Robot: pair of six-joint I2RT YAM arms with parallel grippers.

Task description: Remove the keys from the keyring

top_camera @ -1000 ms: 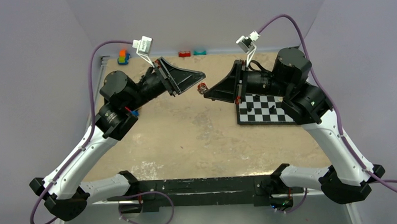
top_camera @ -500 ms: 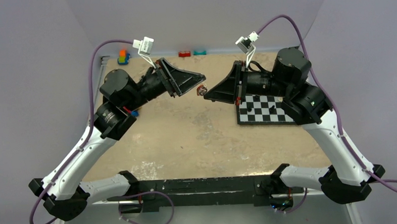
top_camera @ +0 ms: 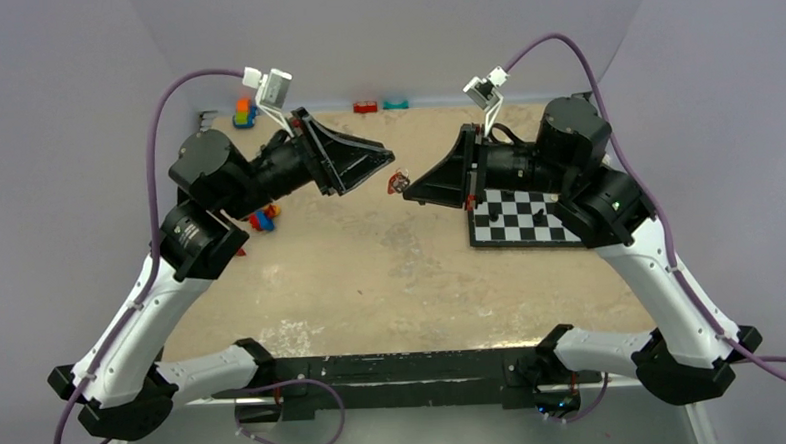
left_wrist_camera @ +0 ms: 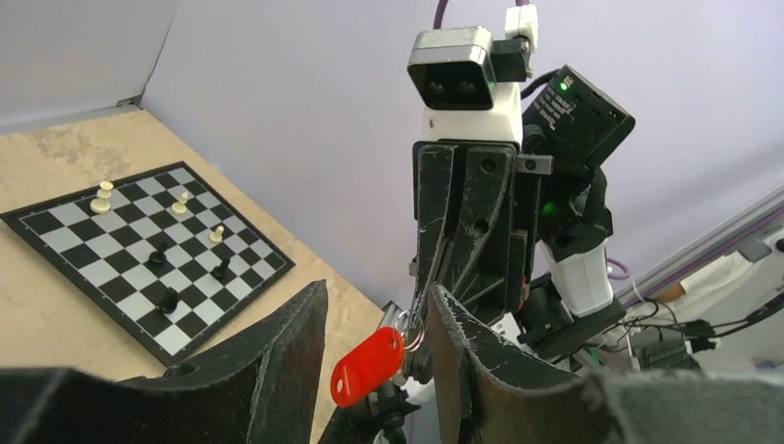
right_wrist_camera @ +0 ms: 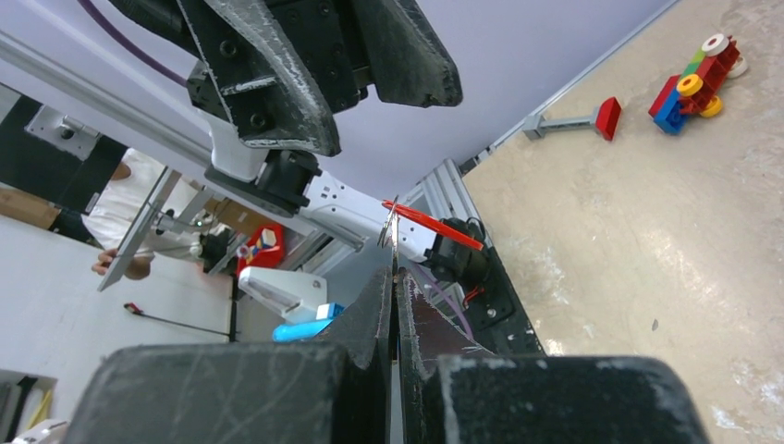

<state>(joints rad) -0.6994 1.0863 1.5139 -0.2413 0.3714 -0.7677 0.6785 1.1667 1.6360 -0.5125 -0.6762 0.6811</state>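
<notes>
The keys show as a bright-red plastic piece [left_wrist_camera: 368,365] hanging from the thin silvery keyring [left_wrist_camera: 411,326], in mid-air above the middle of the table [top_camera: 397,182]. My right gripper [top_camera: 409,192] is shut on the keyring [right_wrist_camera: 392,222], its tips [right_wrist_camera: 393,273] pressed together, and the red piece [right_wrist_camera: 433,225] shows edge-on just past them. My left gripper [left_wrist_camera: 377,289] faces it with its jaws open. The red piece hangs in the gap between the fingers, nearer the left-hand finger. In the top view the left gripper [top_camera: 391,168] sits just left of the keys.
A chessboard [top_camera: 524,221] with a few pieces lies under the right arm. Toy bricks [top_camera: 261,220] sit by the left arm. A coloured stack [top_camera: 243,112], a red brick [top_camera: 366,107] and a teal one [top_camera: 396,104] line the back wall. A grey bar with red end [right_wrist_camera: 573,118] lies on the table.
My left gripper has opened and let go. The left arm has drawn back to the left, uncovering the toy bricks. The right gripper still holds the keyring in place.
</notes>
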